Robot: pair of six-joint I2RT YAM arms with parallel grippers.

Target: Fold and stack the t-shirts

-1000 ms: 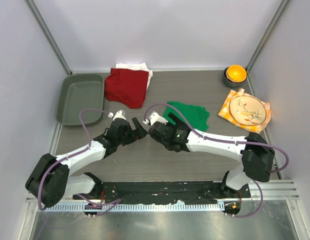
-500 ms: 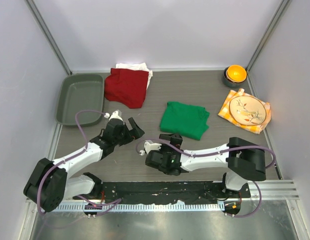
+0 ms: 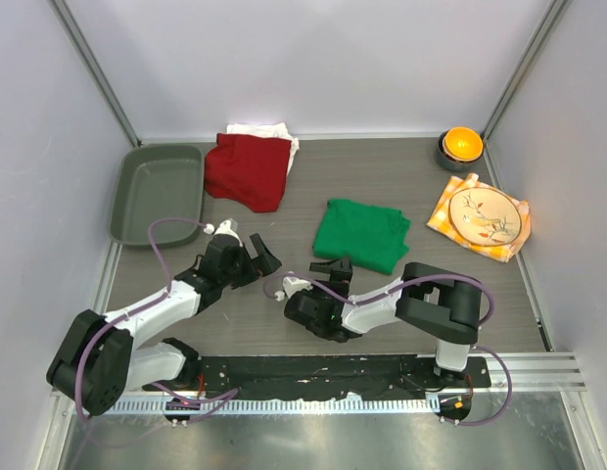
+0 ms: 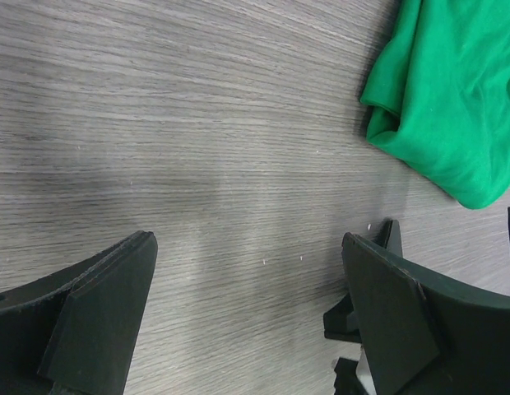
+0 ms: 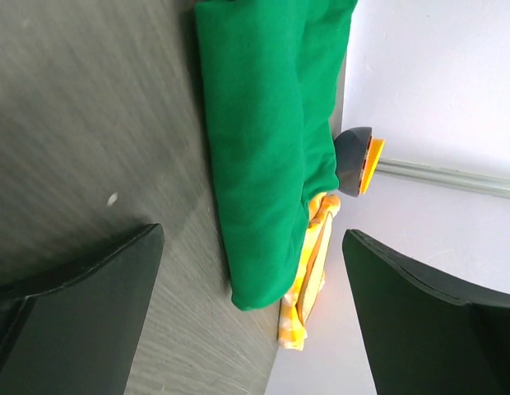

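**Both grippers gape empty; green shirt lies folded mid-table**

The left gripper (image 4: 247, 247) has its fingers spread wide over the bare table (image 3: 401, 171). The right gripper (image 3: 313, 275) is also splayed and empty, on the near side of the green t-shirt (image 3: 362, 233). That shirt lies folded, long axis left-right, its collar end unclear. Behind, the dark red t-shirt (image 3: 247, 171) overlaps the white t-shirt (image 3: 260, 129).

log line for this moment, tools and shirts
left tool: open, empty | right tool: open, empty, facing green t-shirt | green t-shirt: folded, apart from others | dark red t-shirt: over white t-shirt at back
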